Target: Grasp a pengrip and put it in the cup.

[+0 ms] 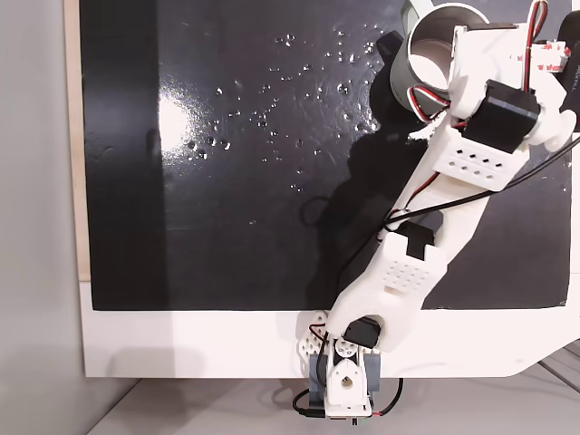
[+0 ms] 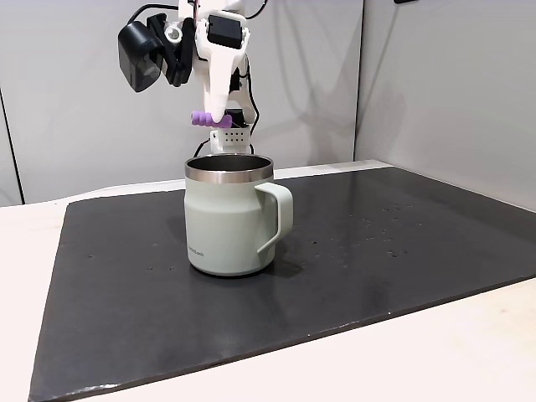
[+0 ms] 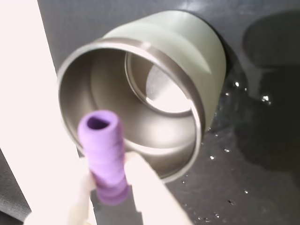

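The light-purple ribbed pengrip (image 2: 209,120) hangs in the air just above the cup's (image 2: 226,218) steel rim, with my gripper (image 2: 214,117) shut on it. In the wrist view the pengrip (image 3: 103,154) lies lengthwise between my white fingers (image 3: 145,183), its open end pointing toward the cup's (image 3: 187,51) shiny inside. The cup is pale grey-green and stands upright on the black mat, handle to the right in the fixed side view. From above, the cup (image 1: 426,63) sits at the top right, partly covered by my arm (image 1: 471,154).
A black mat (image 2: 377,243) covers most of the white table (image 1: 181,344); small bright specks dot the mat (image 1: 227,181). My arm's base (image 1: 343,385) stands at the table's near edge. A grey wall (image 2: 435,75) rises behind the table.
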